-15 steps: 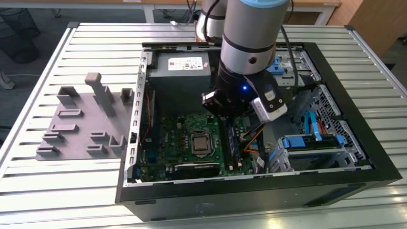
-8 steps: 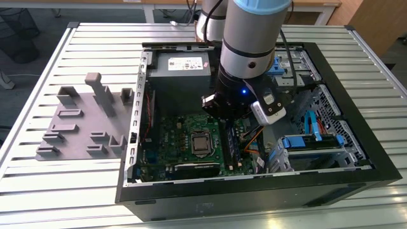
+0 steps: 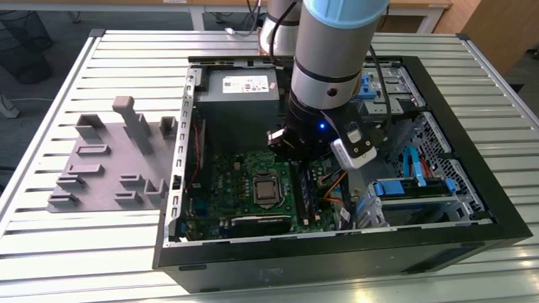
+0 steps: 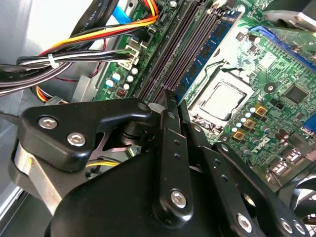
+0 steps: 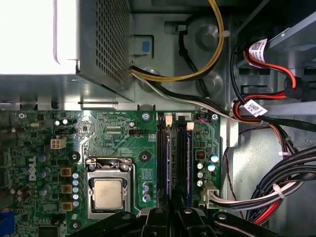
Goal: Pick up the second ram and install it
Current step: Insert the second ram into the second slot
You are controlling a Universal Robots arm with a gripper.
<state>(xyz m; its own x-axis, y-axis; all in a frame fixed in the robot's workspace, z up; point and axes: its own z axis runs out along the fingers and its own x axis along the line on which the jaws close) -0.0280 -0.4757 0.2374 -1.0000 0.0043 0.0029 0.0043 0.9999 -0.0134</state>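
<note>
Where the gripper (image 4: 172,98) tapers to its tip, the two black fingers (image 4: 168,148) are drawn together with only a sliver between them, and the second ram seems to be clamped there. The second ram (image 4: 205,54), a narrow blue stick, stands on edge in the memory slot nearest the processor socket (image 4: 222,101). Its near end lies between the fingertips and its length runs away from them alongside the socket. In the first wrist view the gripper (image 5: 173,215) sits over the same row of slots, with the second ram (image 5: 169,163) just beside the processor socket (image 5: 108,192).

One blue stick is plain to see. The slots number four, side by side, all on the same side of the one socket.

Beyond the slots, away from the socket, one bundle of orange, yellow and red wires (image 4: 98,37) and several black cables (image 5: 286,173) crowd the green motherboard (image 5: 113,133) edge. The grey power supply (image 5: 64,39) stands past the socket. In the exterior view the arm (image 3: 337,50) reaches down into the open computer case (image 3: 337,259), over the slots. One grey fixture tray (image 3: 101,164) lies on the slatted table (image 3: 84,252).
</note>
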